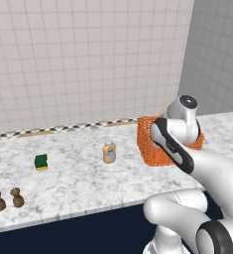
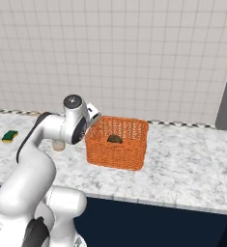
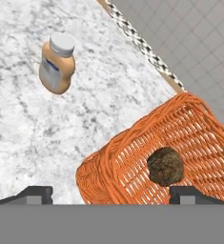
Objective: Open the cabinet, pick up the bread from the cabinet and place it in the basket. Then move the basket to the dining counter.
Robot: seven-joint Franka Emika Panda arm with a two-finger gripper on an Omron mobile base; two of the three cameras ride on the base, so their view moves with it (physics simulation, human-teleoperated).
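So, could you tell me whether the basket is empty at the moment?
No, the hand view shows a dark brown round bread lying inside the orange basket.

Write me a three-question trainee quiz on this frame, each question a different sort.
1. True or false: the bread lies inside the basket.
2. Multiple choice: what stands on the counter left of the basket in the left base view? A) a bottle B) a kettle C) a plate
3. Fill in: in the hand view the claw hovers above the basket's edge with its fingers spread ____.

Key: 1 true. 2 A, the bottle. 3 open: both fingertips are higher than the basket's edge, neither pressing it.
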